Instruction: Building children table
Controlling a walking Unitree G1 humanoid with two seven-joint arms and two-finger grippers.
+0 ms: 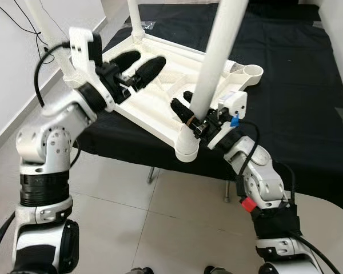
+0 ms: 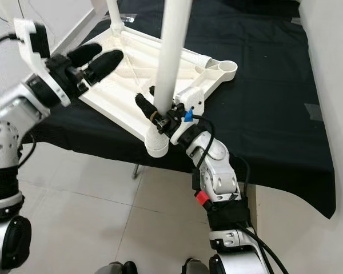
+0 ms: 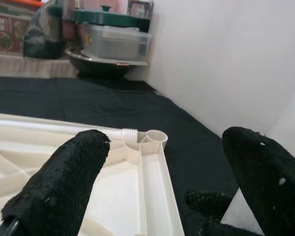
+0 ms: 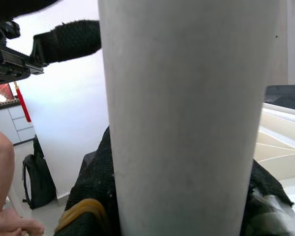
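The white plastic table top (image 1: 160, 108) lies upside down on a black cloth, its near corner over the edge. A white table leg (image 1: 220, 51) leans to the right at the near corner socket (image 1: 187, 149). My right gripper (image 1: 193, 119) is shut on this leg just above the socket; in the right wrist view the leg (image 4: 187, 118) sits between the black fingers (image 4: 96, 187). My left gripper (image 1: 138, 65) hovers open over the left part of the top, holding nothing; its fingers (image 3: 64, 182) stand wide apart. A second leg (image 1: 135, 20) stands at the far corner.
The right corner socket (image 1: 252, 72) holds no leg. The black cloth (image 1: 297, 85) covers the surface to the right and behind. A white wall runs along the left and tiled floor (image 1: 160, 228) lies below. A person's bare limb (image 4: 2, 162) and a black bag (image 4: 37, 182) are near the floor.
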